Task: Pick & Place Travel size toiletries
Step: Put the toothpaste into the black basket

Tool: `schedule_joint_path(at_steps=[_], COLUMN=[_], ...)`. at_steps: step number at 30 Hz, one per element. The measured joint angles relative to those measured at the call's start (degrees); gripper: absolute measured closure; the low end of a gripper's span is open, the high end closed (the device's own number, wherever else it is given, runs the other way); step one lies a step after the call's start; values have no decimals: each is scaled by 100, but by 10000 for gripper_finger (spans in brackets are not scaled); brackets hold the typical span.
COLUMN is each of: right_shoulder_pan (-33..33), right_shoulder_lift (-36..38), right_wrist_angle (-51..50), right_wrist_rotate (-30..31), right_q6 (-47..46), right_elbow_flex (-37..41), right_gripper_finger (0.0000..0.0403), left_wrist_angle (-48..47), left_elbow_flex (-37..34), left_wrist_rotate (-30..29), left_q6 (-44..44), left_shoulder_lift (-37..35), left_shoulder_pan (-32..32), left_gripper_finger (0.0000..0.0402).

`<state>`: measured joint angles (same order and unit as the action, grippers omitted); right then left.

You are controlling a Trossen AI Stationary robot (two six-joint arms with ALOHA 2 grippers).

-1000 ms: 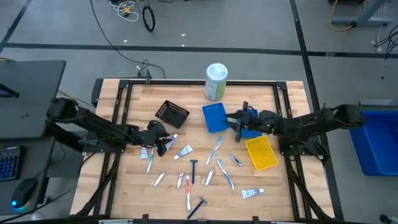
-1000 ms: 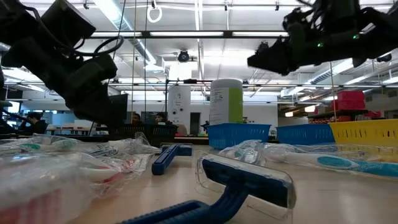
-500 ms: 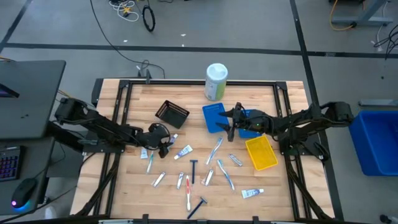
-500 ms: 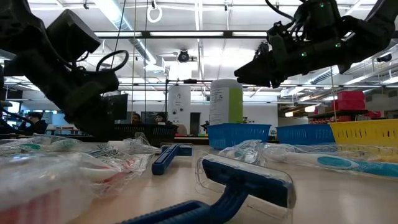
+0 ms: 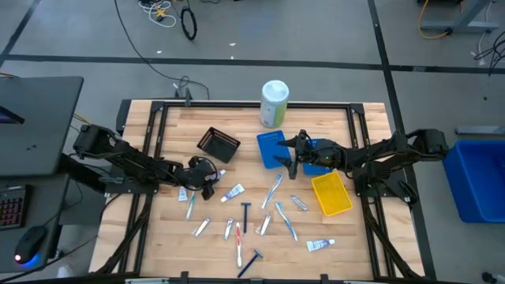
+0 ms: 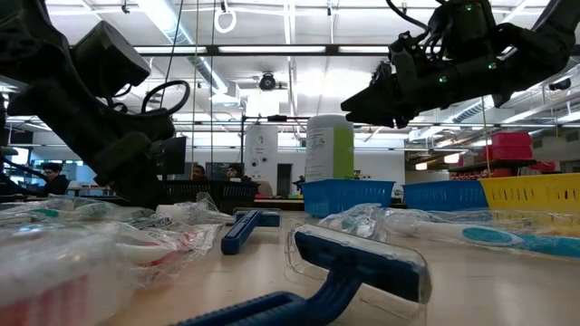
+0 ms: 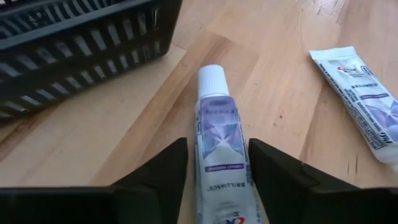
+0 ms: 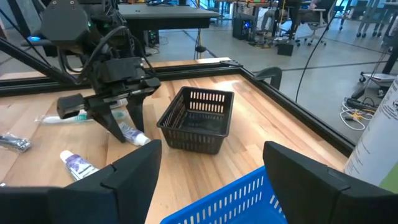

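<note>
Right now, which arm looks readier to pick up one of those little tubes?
The left. Its pincer is down at the table with its open fingers either side of a tube beside the black bin. The right pincer hangs open over the blue bin, holding nothing.

On my screens: pale wood table [image 5: 170, 126] with plank stripes; black mesh bin [image 5: 218, 143]; blue bin [image 5: 272, 148]; yellow bin [image 5: 331, 194]; white-and-green canister [image 5: 274, 102]. The tube [image 7: 219, 149] I see between my dark fingers [image 7: 155, 177] is white with violet-blue print; a second tube [image 7: 360, 93] matches it.
</note>
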<state>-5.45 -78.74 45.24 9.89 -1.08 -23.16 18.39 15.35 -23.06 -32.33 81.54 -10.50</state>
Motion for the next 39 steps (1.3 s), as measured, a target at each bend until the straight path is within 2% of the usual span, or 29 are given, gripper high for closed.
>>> schedule_joint_path(at_steps=[5, 9, 17, 22, 25, 28, 30, 32, 36, 39], right_shoulder_pan=[-2, -3, -11, -11, -11, -12, -16, -17, -20, -20], right_shoulder_lift=[0, 0, 0, 0, 0, 0, 0, 0, 0, 0], right_wrist_angle=[0, -1, -1, -1, -1, -1, 5, 21, 23, 23], right_wrist_rotate=[2, 3, 92, 92, 92, 92, 92, 94, 95, 95], right_q6=[0, 0, 0, 0, 0, 0, 0, 0, 0, 2], right_elbow_flex=[0, 0, 0, 2, 2, 2, 2, 2, 2, 2], right_gripper_finger=[120, 131, 151, 161, 164, 167, 167, 165, 157, 150], left_wrist_angle=[133, 434, 1438, 2584, 3227, 3428, 3239, 2712, 401, -1402], left_elbow_flex=[-11, -17, -21, -15, -12, 62, 214, 475, 1310, 1973], left_wrist_rotate=[-21, 201, 79, 25, -75, -397, -556, -414, 406, 495], left_q6=[-31, 26, 188, 812, 1481, 2184, 2572, 2920, 3205, 3214], left_shoulder_lift=[11, 22, 23, 22, 20, 15, 15, 12, 13, 13], left_shoulder_pan=[0, -7, -7, -4, 26, 165, 357, 636, 1316, 1709], left_gripper_finger=[265, 286, 308, 310, 309, 309, 309, 308, 308, 308])
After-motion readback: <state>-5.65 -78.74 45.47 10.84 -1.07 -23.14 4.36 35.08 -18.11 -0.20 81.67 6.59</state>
